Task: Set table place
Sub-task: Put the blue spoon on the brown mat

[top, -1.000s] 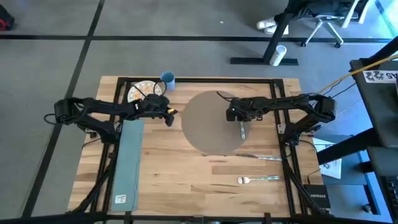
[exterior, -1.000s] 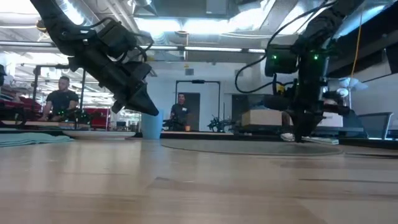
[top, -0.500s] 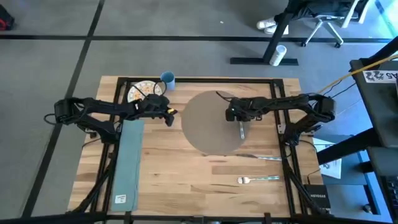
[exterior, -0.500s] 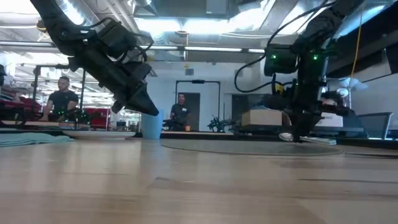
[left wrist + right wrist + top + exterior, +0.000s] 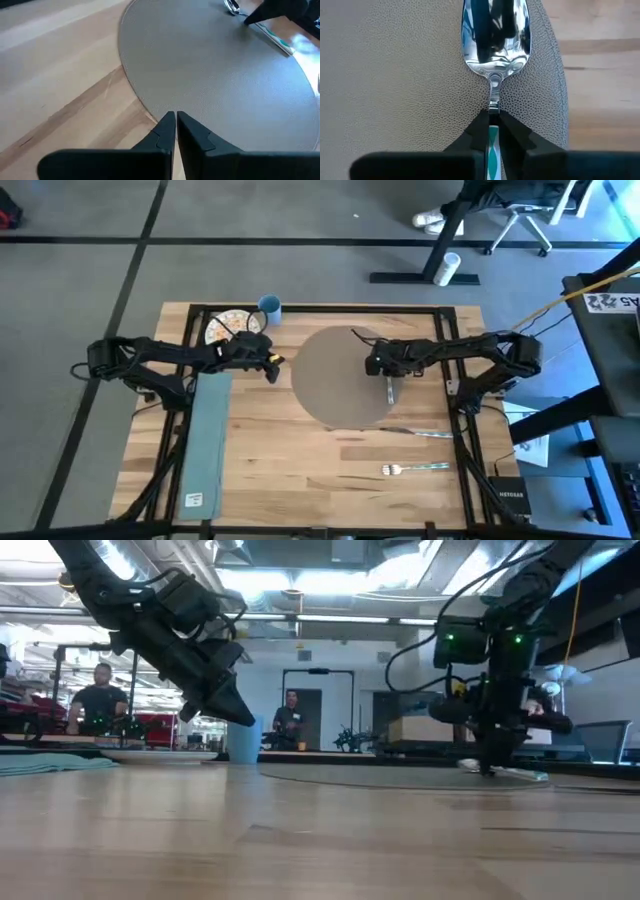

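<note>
From above, the table (image 5: 300,470) is seen with the round grey-brown place (image 5: 335,375) lying flat near its far middle. Over the right part of that mat the right gripper (image 5: 388,376) is held, with a spoon (image 5: 389,389) clamped at its handle and the bowl resting on the mat. The left gripper (image 5: 276,362) is poised just beside the mat's left edge, above bare wood. A long teal napkin (image 5: 205,435) is laid along the left side, a patterned plate (image 5: 226,326) and a blue cup (image 5: 269,307) at the far left corner, and a knife (image 5: 420,432) and a fork (image 5: 412,469) on the near right.

At table height, the right gripper (image 5: 489,766) is shown pointing straight down onto the mat (image 5: 400,778), while the left gripper (image 5: 238,718) hangs tilted, clear of the tabletop. Two people are seen far off in the room behind.

Past the left wrist, the left fingers (image 5: 167,131) are seen pressed together with nothing between them, at the mat's rim (image 5: 210,85).

Past the right wrist, the right fingers (image 5: 479,134) are closed tightly on the spoon's teal-patterned handle, the shiny bowl (image 5: 494,37) lying near the mat's edge (image 5: 395,85)
</note>
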